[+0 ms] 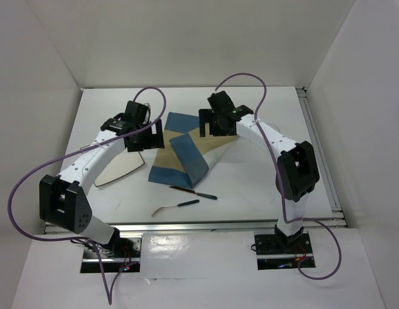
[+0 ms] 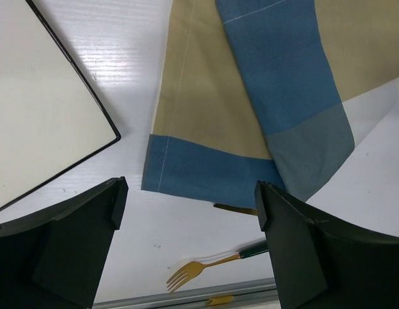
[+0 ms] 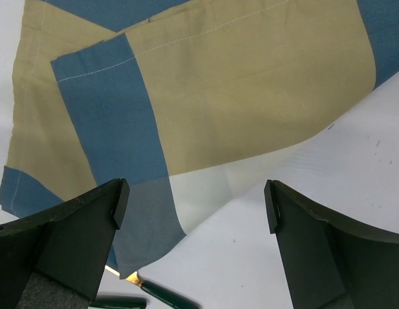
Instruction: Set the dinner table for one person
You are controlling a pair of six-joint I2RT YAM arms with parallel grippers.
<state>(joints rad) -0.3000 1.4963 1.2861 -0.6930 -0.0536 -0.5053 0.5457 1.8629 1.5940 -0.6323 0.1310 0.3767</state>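
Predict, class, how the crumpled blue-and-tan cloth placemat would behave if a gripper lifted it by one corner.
The blue-and-tan cloth placemat would probably droop and unfold rather than hold shape, since it already lies folded over itself. It looks thin and light: a raised flap lets light through. Dragging it might disturb the gold fork with a green handle near its edge.

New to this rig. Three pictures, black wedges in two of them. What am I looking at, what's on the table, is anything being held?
Two robot arms are bolted at the near edge of a white table. The overhead picture looks down from behind them. The other two come from cameras on each wrist; the black wedges are that arm's own fingers.

On the table: a blue-and-tan placemat, folded over itself rather than flat, a white plate to its left, and a fork and a knife nearer the bases.

The left gripper and right gripper are both open above the placemat. Nothing is held.
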